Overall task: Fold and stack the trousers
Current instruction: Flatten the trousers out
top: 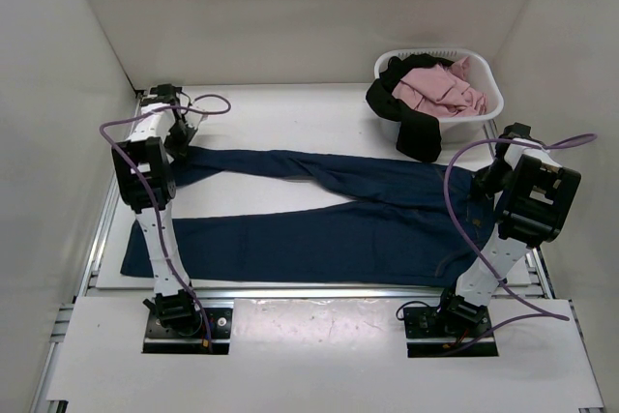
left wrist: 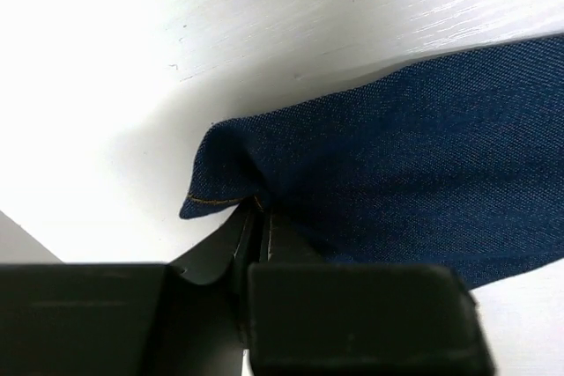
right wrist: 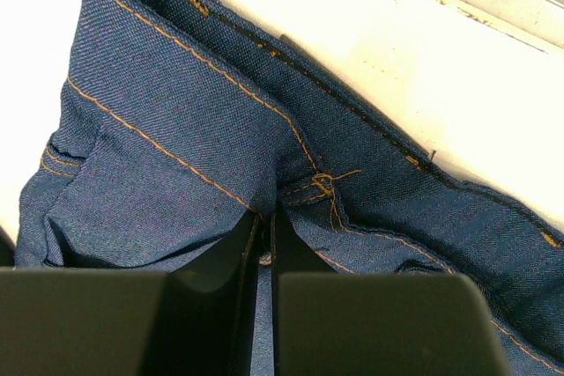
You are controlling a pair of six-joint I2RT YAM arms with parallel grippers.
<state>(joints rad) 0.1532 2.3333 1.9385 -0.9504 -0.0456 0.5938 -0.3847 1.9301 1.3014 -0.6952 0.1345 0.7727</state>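
Navy trousers [top: 319,229] in left gripper [left wrist: 256,217] (hem [left wrist: 220,202]) and right gripper [right wrist: 265,228]

One navy denim trousers [top: 319,229], one black trousers [top: 416,132], one pink garment [top: 440,92], one white basket [top: 469,126]

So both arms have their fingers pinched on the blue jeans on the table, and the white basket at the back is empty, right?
Not quite: the white basket isn't empty. The top view shows pink cloth in it and a black garment draped over its rim. The left fingers and right fingers do pinch the blue jeans.
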